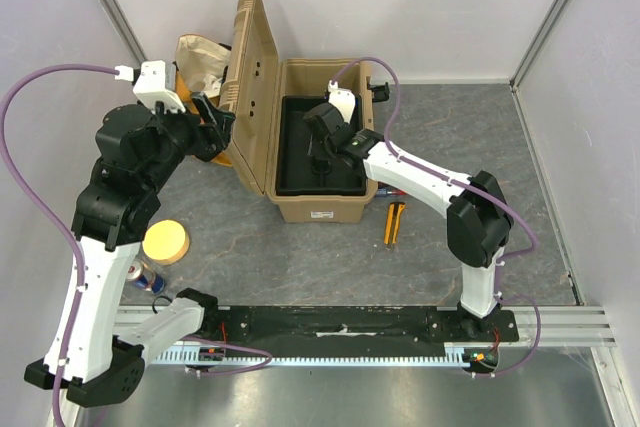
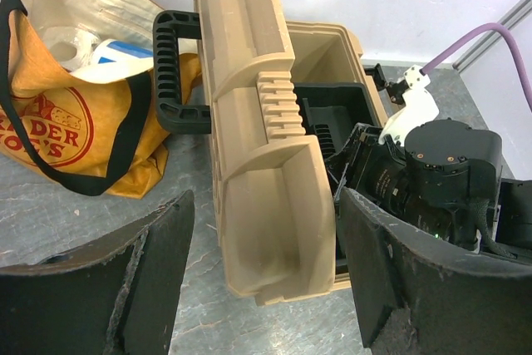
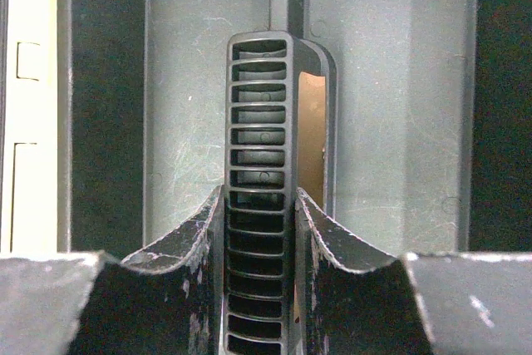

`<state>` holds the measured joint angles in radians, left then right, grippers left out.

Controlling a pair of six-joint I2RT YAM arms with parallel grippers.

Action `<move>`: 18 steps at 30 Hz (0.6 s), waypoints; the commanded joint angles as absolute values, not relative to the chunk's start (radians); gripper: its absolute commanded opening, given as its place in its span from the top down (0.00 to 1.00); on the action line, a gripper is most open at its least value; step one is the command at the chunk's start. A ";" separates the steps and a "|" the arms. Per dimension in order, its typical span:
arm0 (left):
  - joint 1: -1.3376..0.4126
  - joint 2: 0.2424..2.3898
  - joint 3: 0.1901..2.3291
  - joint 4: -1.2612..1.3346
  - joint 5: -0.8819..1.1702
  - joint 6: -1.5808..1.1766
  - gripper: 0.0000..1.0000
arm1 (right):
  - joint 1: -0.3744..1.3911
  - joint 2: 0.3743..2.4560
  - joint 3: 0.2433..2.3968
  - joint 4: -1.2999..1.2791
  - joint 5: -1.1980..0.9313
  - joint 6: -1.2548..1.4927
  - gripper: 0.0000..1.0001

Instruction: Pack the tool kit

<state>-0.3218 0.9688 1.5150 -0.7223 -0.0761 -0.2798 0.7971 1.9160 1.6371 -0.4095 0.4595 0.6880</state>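
Knife [image 1: 395,223] lies on the table just before the toolbox [image 1: 320,209]. Inside the box, right gripper [image 3: 259,201] is clamped on the upright tray handle [image 3: 259,122]. Left gripper [image 2: 266,205], jaws wide, faces the raised lid [image 2: 249,81]; bag [image 2: 58,114] beyond.

Matt tan ribbed plastic toolbox [image 1: 318,205], its black plastic tray [image 1: 298,152] scuffed, with an orange cloth bag [image 2: 58,135] on a mottled grey, stone-look counter [image 1: 300,262].

On my feed an orange cloth bag [image 2: 58,122] with black straps slumps on the grey table [image 1: 300,257], a white roll [image 2: 62,46] inside (blue-and-white packaging beside it). Toward the near edge sit a yellow disc [image 1: 166,242] and a can [image 1: 148,275].
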 commanded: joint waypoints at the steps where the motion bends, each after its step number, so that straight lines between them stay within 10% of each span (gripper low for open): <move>1: -0.318 0.974 1.529 -0.675 -0.081 -0.291 0.24 | 0.787 1.881 1.638 -0.414 0.417 0.684 1.00; 4: -0.319 0.973 1.531 -0.675 -0.083 -0.291 0.24 | 0.787 1.891 1.667 -0.449 0.419 0.692 0.97; 11: -0.319 0.977 1.543 -0.675 -0.081 -0.291 0.24 | 0.788 1.872 1.718 -0.508 0.488 0.689 0.42; 18: -0.321 0.970 1.568 -0.675 -0.083 -0.291 0.23 | 0.788 1.810 1.770 -0.515 0.525 0.638 0.25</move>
<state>-0.3218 0.9768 1.5230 -0.7227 -0.0761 -0.2798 0.7933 1.9064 1.6981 -0.5053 0.4755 0.6762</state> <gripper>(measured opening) 0.761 0.725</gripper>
